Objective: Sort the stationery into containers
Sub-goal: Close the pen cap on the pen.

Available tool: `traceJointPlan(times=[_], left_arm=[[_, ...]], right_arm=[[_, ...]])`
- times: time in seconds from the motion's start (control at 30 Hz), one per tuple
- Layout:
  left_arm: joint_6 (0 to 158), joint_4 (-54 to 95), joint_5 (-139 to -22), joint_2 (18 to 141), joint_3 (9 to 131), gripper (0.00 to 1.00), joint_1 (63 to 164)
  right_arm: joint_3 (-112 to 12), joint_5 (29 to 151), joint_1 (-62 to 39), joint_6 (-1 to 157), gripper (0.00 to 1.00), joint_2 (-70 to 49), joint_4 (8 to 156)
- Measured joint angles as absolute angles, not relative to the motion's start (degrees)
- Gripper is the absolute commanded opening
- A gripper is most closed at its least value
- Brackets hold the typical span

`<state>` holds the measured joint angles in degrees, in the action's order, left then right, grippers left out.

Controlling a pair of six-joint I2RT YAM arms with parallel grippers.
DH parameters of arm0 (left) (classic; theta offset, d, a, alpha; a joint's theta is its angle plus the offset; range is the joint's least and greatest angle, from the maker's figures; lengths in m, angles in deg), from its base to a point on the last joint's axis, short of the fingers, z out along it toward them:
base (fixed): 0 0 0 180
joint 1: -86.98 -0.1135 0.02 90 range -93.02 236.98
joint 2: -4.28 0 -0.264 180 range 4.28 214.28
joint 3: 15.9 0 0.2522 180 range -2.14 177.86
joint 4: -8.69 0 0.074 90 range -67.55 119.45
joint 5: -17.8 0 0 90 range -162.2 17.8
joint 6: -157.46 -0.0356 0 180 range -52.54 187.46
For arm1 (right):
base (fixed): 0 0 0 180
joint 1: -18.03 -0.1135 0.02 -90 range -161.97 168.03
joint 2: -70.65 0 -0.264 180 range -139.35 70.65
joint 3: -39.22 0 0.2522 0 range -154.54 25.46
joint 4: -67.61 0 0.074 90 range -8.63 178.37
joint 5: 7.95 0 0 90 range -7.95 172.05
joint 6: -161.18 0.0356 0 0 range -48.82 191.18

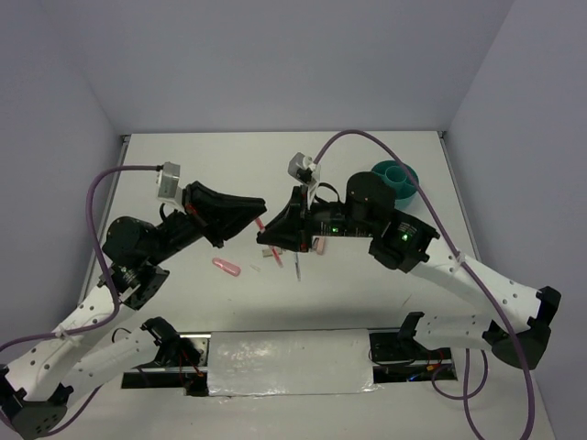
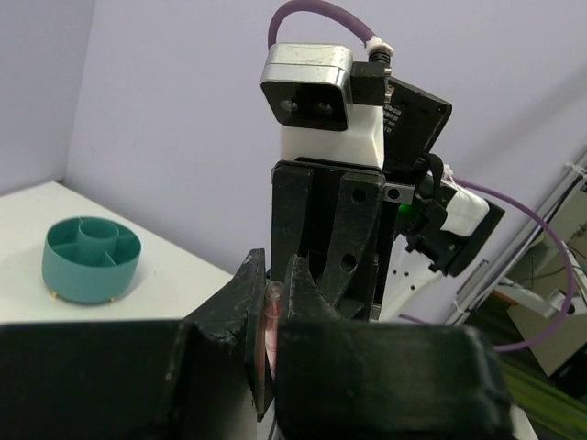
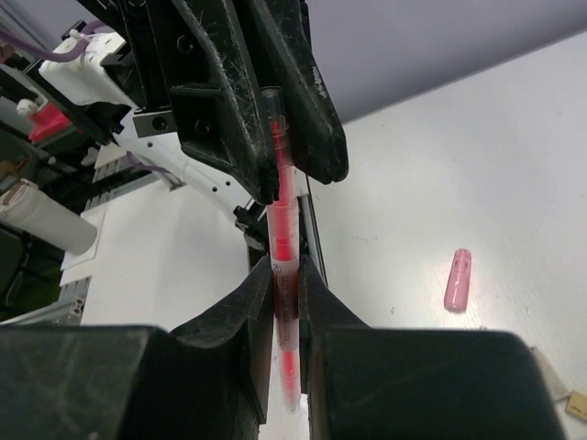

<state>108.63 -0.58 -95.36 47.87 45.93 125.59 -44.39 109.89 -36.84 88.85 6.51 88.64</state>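
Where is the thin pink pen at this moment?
In the right wrist view, the thin pink pen is gripped by both the left pincer and right pincer, over the table centre.

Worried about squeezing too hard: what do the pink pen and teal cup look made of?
The pink pen looks like glossy, see-through plastic: its pink core shows through the barrel, with highlights. The teal cup is probably moulded plastic, smooth and satin: even colour, thin dividers.
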Motion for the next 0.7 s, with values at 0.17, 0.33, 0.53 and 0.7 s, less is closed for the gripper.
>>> traceJointPlan(times=[0.17,0.33,0.53,0.7], left_arm=[[108.91,-4.88,-93.17,47.87,44.16,0.0,125.53],[109.92,-8.1,-91.49,48.24,42.17,0.0,125.53],[109.92,-11.46,-88.82,48.97,40.69,0.0,126.27],[109.79,-12.18,-86.55,48.92,39.7,0.0,126.73]], right_arm=[[-51.16,112.31,-35.23,87.6,0.0,3.16,96.13],[-55.16,113.43,-34.35,86.53,0.0,0.45,101.29],[-61.09,113.84,-33.65,84.94,0.0,-2.76,107.96],[-65.72,113.97,-33.5,83.76,0.0,-4.94,111.89]])
